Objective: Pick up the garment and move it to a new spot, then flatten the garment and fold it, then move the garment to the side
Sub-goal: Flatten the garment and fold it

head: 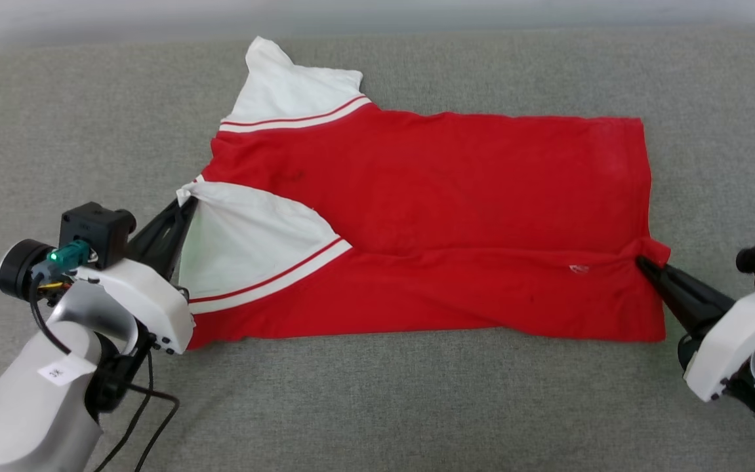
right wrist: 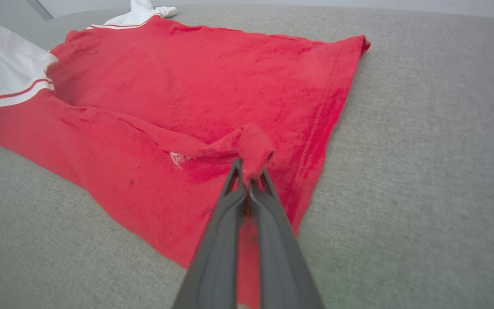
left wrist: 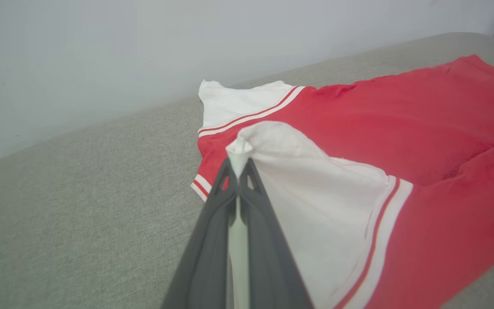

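Observation:
The garment (head: 429,196), a red T-shirt with white sleeve ends, lies across the grey surface with its near long edge folded up over its middle. My left gripper (head: 187,200) is shut on the tip of the near white sleeve (left wrist: 315,193), lifted above the cloth. At the hem end, my right gripper (head: 643,261) is shut on a pinch of red fabric (right wrist: 253,148) beside the tiny white mark (right wrist: 178,159). The far white sleeve (head: 292,92) lies flat at the back. In the wrist views both finger pairs press together on cloth, left gripper (left wrist: 239,165) and right gripper (right wrist: 250,178).
Grey fabric surface (head: 416,406) runs all around the garment, with open room in front and to both sides. A pale wall (left wrist: 101,51) rises behind the back edge. A black cable (head: 154,406) hangs from my left arm.

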Robot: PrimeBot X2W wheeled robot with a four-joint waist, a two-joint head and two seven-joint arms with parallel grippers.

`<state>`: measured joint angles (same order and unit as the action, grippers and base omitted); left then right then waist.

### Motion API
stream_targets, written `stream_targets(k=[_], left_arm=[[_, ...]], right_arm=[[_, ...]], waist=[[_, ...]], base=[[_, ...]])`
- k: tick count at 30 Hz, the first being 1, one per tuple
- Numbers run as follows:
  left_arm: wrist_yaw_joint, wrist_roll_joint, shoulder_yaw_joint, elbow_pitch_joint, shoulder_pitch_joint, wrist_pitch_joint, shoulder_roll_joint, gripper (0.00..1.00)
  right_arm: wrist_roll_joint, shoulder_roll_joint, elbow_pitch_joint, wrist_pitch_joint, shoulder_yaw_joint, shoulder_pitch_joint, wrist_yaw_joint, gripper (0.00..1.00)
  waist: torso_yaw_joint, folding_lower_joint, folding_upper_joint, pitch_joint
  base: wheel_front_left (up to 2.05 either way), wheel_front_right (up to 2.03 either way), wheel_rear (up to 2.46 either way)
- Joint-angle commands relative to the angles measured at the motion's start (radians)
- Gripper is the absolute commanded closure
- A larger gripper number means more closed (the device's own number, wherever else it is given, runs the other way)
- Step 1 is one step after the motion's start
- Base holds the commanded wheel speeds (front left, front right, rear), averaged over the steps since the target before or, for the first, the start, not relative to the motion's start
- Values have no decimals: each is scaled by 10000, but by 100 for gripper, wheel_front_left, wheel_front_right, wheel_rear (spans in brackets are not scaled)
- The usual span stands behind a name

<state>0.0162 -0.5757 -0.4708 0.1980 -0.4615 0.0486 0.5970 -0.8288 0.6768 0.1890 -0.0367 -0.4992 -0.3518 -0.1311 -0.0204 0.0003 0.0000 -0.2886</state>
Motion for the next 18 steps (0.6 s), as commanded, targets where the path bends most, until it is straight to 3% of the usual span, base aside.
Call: stream_targets(k=[1, 18], left_arm=[[93, 24, -18, 337, -245, 55, -51, 100], [944, -96, -762, 4719, -1596, 732, -1057, 100]], right_arm=[[-45, -41, 129, -43, -82, -347, 8, 100], [98, -640, 2198, -199, -989, -1759, 8, 100]], waist=[[-77, -3, 0, -234], [-67, -3, 0, -780]], base=[[0, 0, 0], [0, 0, 0]])
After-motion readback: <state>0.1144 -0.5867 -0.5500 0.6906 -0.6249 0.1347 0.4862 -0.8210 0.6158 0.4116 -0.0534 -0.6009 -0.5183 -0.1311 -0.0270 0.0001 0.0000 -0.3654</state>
